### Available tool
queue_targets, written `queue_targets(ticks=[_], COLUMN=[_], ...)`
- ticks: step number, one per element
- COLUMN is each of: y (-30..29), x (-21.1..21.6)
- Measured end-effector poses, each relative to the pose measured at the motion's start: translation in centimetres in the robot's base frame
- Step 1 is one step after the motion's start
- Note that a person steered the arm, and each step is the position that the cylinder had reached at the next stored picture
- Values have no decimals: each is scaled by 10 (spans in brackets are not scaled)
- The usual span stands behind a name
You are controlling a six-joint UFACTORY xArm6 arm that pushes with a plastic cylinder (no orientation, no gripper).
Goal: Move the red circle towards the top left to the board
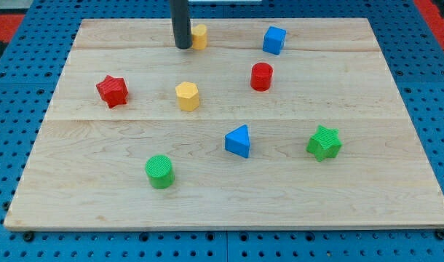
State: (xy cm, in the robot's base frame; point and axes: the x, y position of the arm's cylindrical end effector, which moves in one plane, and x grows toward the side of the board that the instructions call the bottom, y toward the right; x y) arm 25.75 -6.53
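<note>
The red circle (261,76), a short red cylinder, stands upright on the wooden board (98,196) right of centre in the upper half. My tip (183,46) rests near the top edge, just left of a small yellow block (200,36) that it partly hides. The tip is up and to the left of the red circle, about a hundred pixels away and not touching it. A blue cube (274,40) sits just above and right of the red circle.
A red star (112,90) lies at the left. A yellow hexagon (187,96) sits near the centre. A blue triangle (239,141), a green star (324,143) and a green cylinder (160,172) lie in the lower half.
</note>
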Motion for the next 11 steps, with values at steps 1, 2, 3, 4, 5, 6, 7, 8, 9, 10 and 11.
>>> queue_targets(ticks=[1, 2, 3, 4, 5, 6, 7, 8, 9, 10, 11], y=[59, 157, 205, 137, 51, 62, -36, -100, -131, -140, -127], x=[27, 41, 72, 95, 96, 114, 96, 69, 32, 10, 1])
